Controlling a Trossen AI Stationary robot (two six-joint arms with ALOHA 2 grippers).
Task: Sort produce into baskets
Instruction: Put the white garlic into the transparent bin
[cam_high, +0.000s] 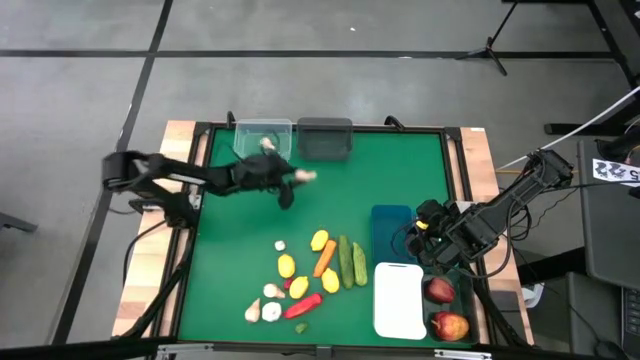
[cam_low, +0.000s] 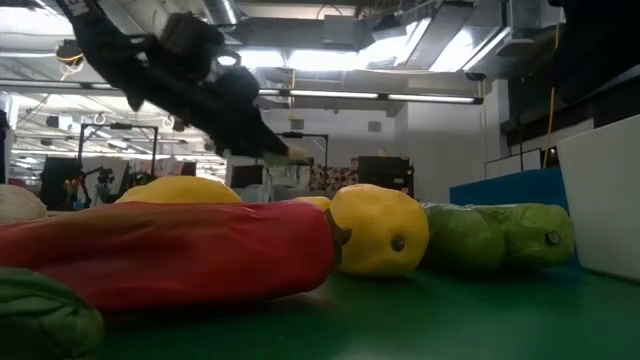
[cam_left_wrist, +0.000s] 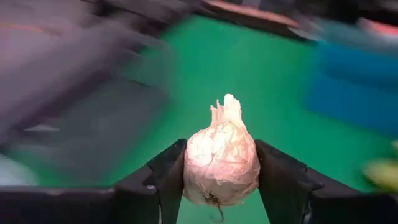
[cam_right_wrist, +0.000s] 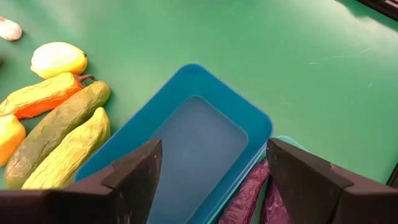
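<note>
Wrist views: left tool (cam_left_wrist: 221, 180) clamps garlic bulb (cam_left_wrist: 221, 163) | right tool (cam_right_wrist: 214, 180) spread over blue basket (cam_right_wrist: 186, 134)

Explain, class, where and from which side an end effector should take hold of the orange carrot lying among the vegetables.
The carrot lies flat, long and slim, wedged between a lemon and a cucumber. Probably best is coming straight down from above and closing across its narrow middle, fingers on its long sides. The cucumber sits close, so the finger on that side has little room.
</note>
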